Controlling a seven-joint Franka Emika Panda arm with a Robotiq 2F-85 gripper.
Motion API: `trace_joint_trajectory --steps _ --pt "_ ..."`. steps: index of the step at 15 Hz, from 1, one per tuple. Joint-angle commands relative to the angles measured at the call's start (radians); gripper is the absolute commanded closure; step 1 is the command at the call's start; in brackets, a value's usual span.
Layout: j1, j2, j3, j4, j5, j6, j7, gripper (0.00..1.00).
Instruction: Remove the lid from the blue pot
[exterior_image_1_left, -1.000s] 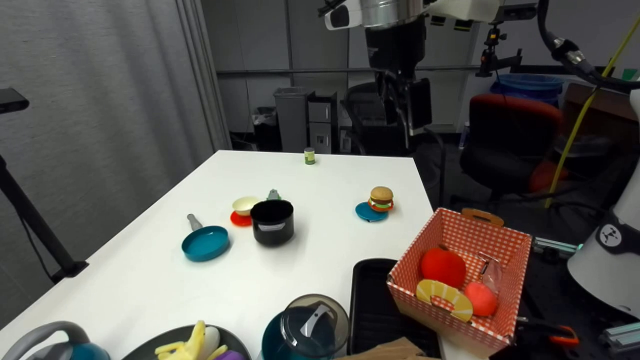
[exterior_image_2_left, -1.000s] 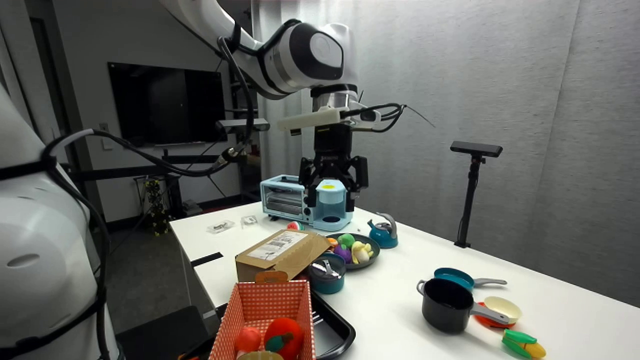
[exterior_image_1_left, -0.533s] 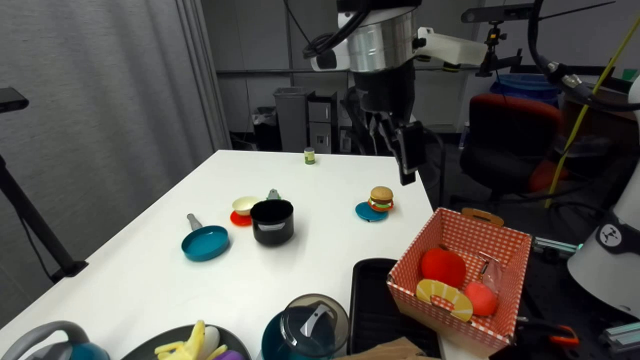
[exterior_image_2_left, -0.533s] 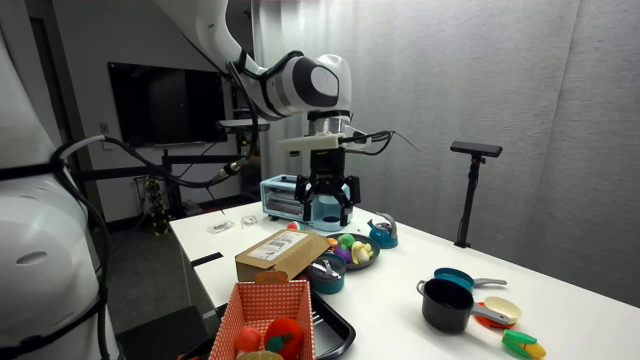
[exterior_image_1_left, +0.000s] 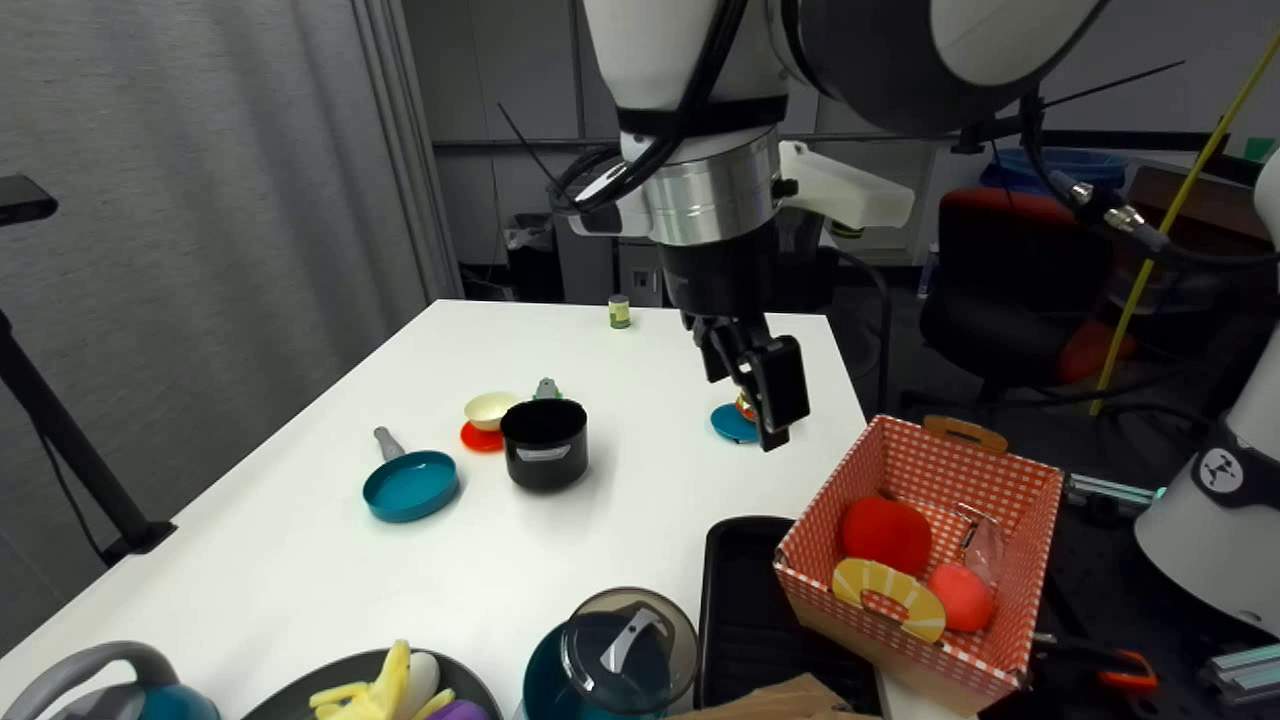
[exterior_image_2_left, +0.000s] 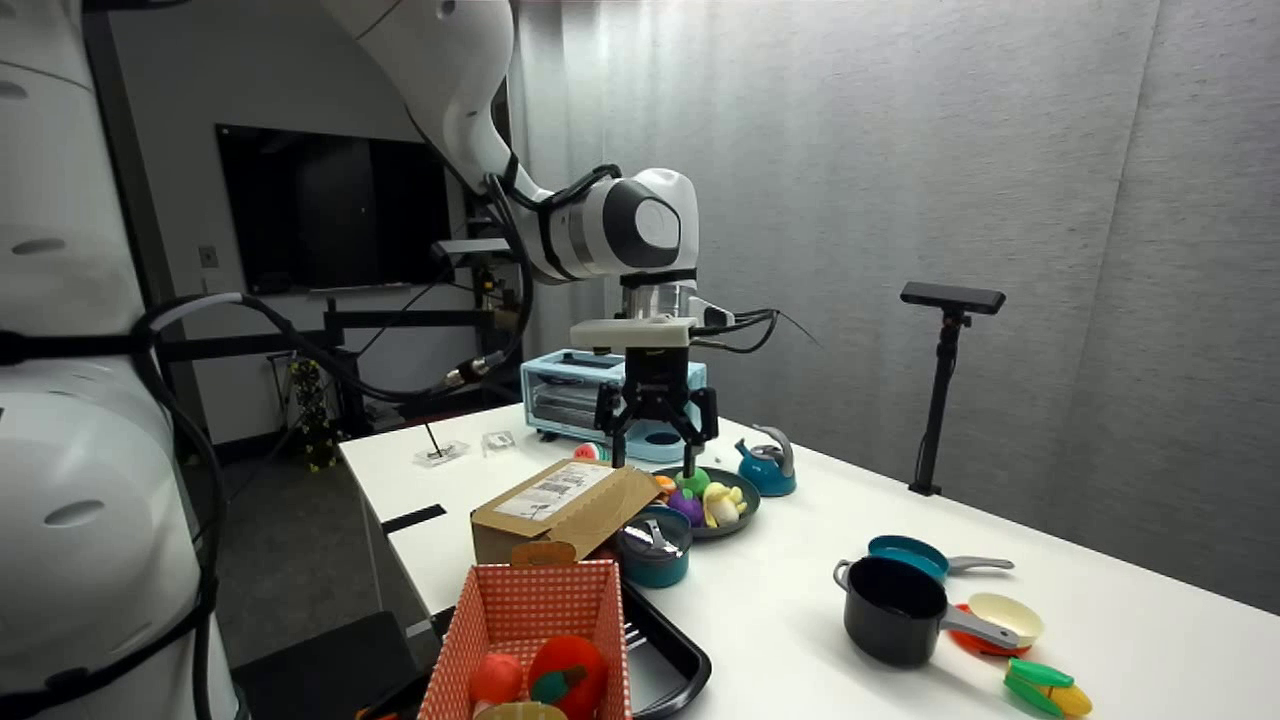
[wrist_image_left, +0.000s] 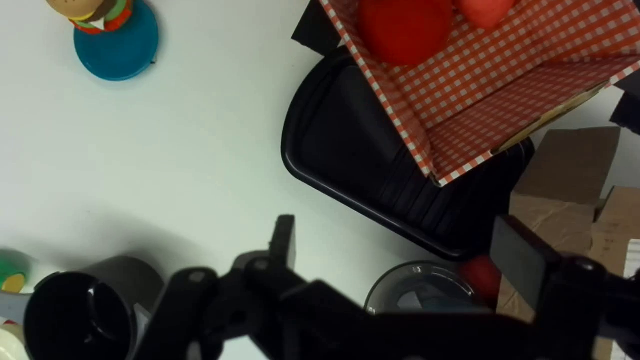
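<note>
Lid, domed and see-through, lies over the mouth of the teal-blue pot on the bench. Its grey strap handle faces upward, presumably as the grip point for lifting; whether the rim seats squarely cannot be told. Just beside the pot are a cardboard box, a ribbed black baking tray and a dark pan of toy vegetables. These close neighbours probably favour an approach from above, which would explain the downward-pointing hand. It hangs high and well apart from the lid, jaws spread wide with nothing between them, a gap likely meant to straddle the handle; a sideways shift and a descent appear necessary before contact. In the wrist view the hand hides part of the lid. Farther out, a gingham-lined box keeps play fruit together, and a black saucepan stands well away, perhaps to spare it knocks. Labels: the cardboard box bears a white printed label, too small to read; a small green-wrapped jar near the far edge is equally illegible; a round emblem marks the arm base. No brand name can be made out.
</note>
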Motion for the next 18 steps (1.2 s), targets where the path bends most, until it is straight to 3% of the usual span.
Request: trace_joint_trajectory --steps 1,10,18 --pt "0.004 0.086 0.0 0.057 -0.022 0.056 -0.053 0.0" --pt "-0.007 0.243 0.025 0.121 -0.006 0.226 -0.26 0.0" --pt "-0.025 0.297 0.073 0.115 0.038 0.364 -0.418 0.0"
